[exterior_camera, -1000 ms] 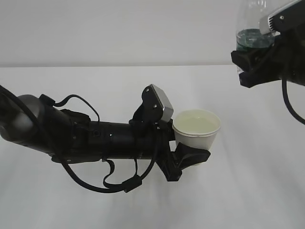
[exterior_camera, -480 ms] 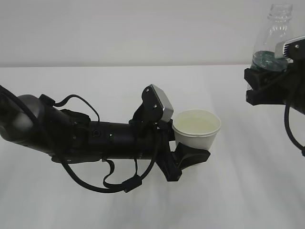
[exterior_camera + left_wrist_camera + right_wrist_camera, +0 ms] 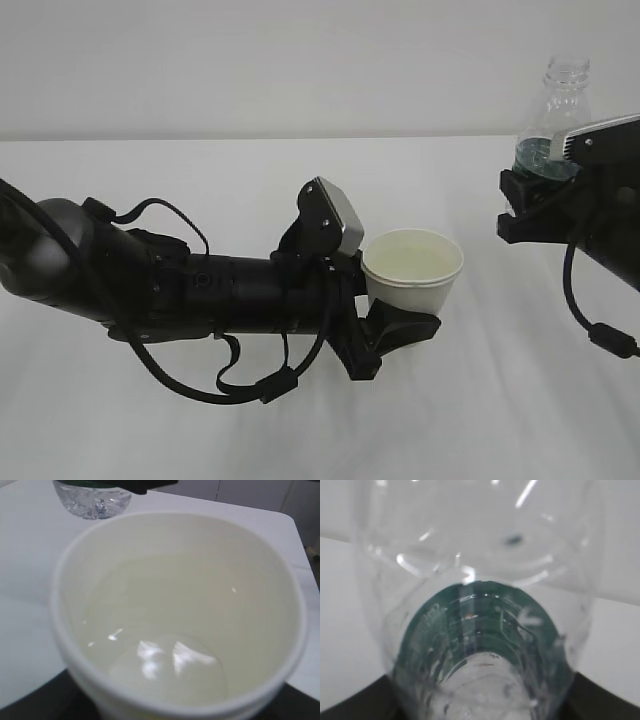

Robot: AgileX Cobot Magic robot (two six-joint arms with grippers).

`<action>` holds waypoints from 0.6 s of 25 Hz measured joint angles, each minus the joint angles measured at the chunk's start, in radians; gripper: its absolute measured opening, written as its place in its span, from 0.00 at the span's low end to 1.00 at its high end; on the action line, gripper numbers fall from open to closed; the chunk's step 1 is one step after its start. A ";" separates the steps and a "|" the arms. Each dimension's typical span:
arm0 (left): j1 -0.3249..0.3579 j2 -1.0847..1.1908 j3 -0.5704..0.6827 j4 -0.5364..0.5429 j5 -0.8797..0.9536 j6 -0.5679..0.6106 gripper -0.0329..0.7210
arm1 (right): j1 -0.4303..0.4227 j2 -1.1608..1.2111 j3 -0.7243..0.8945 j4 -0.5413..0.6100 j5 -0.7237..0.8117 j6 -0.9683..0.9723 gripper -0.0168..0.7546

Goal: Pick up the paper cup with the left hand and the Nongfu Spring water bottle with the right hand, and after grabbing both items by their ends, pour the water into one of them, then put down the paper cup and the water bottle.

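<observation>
The white paper cup (image 3: 412, 272) hangs above the table, upright, with my left gripper (image 3: 403, 303) shut on its lower part. Clear water (image 3: 167, 650) lies in its cream inside, which fills the left wrist view. To the right and higher, my right gripper (image 3: 528, 205) is shut on the base end of the Nongfu Spring water bottle (image 3: 556, 115). The bottle stands upright with its open neck (image 3: 566, 70) up. Its dark green label (image 3: 470, 630) and ribbed clear wall fill the right wrist view, with black fingers (image 3: 357, 705) at the lower corners. Bottle and cup are apart.
A white table (image 3: 200, 430) spreads under both arms and meets a pale wall (image 3: 250, 60) behind. The left arm's loose black cables (image 3: 235, 385) hang below it. The bottle's base (image 3: 92, 500) shows at the top left of the left wrist view.
The right gripper has come down and slightly left with the bottle, which turned from tilted to upright. The left arm and cup have not moved.
</observation>
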 joint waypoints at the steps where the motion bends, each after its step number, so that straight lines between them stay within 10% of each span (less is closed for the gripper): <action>1: 0.000 0.000 0.000 0.000 0.000 0.000 0.64 | 0.000 0.017 0.000 0.008 -0.021 -0.002 0.53; 15: 0.000 0.000 0.000 0.000 0.001 -0.001 0.64 | 0.000 0.224 -0.029 0.070 -0.195 -0.004 0.53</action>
